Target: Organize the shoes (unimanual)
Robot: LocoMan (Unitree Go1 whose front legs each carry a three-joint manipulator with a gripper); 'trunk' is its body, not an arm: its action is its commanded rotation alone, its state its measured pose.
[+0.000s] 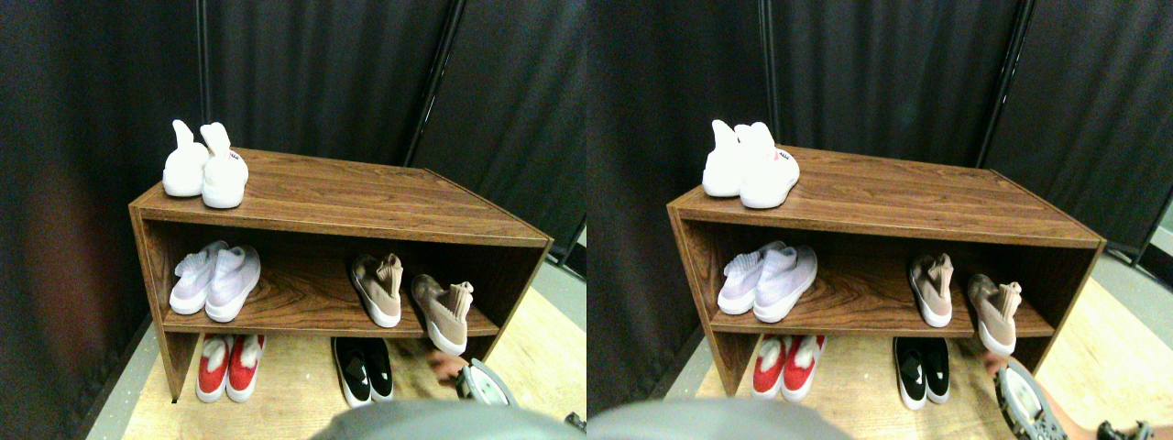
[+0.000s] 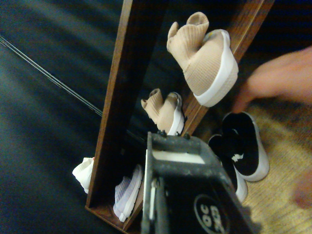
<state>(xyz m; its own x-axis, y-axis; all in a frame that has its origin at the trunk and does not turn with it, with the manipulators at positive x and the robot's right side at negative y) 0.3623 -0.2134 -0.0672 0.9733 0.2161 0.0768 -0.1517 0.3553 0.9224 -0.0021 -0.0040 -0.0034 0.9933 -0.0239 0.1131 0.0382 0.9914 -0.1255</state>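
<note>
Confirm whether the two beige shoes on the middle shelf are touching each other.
No: the beige shoes sit apart on the middle shelf, with bare wood showing between them.

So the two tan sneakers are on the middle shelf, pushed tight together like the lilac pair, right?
Not quite. The tan sneakers are on the middle shelf, but they sit apart with a gap between them, unlike the lilac pair, as the stereo pair view shows.

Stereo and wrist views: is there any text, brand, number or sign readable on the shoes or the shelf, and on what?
None can be read.
All-white high-collared shoes on the wooden shelf unit's top: small reddish mark on one heel, too blurred to read.
Black slip-on shoes with white soles on the floor: white marks on the uppers, no legible letters.
Beige-tan knit sneakers, lilac-white knit pair, red-and-white pair: no markings visible.
</note>
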